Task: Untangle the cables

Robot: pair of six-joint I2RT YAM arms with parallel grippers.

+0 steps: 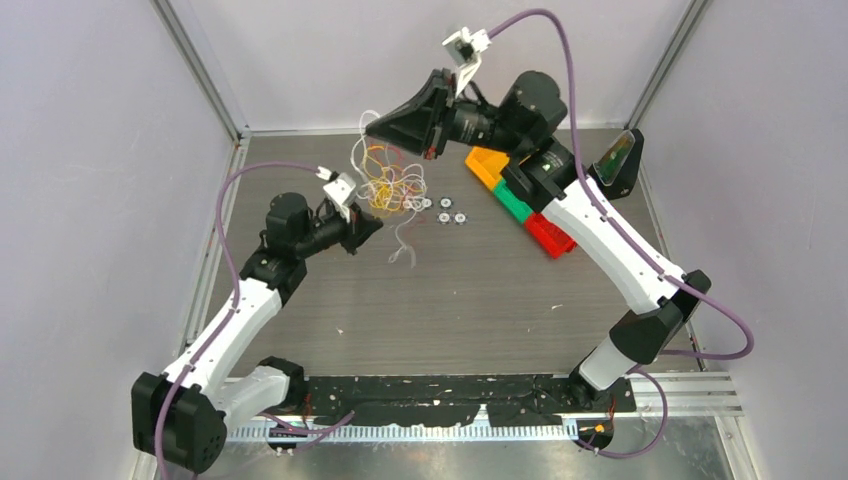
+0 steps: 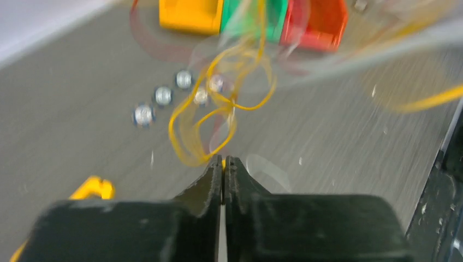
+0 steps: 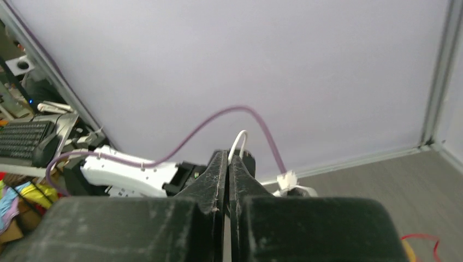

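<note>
Yellow cable (image 2: 191,161) pinched at the tips of my left tool (image 2: 224,160), jaws pressed together well above the tabletop (image 1: 480,300). Between my two tools the cables (image 1: 385,182) hang in a yellow, white and red tangle. Up at the right, my right tool (image 3: 227,154) is raised, clamped tight on a white cable (image 3: 238,142).

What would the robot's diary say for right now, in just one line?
left gripper: shut on yellow cable | right gripper: shut on white cable | cables: bunched between both grippers, not yet untangled
</note>
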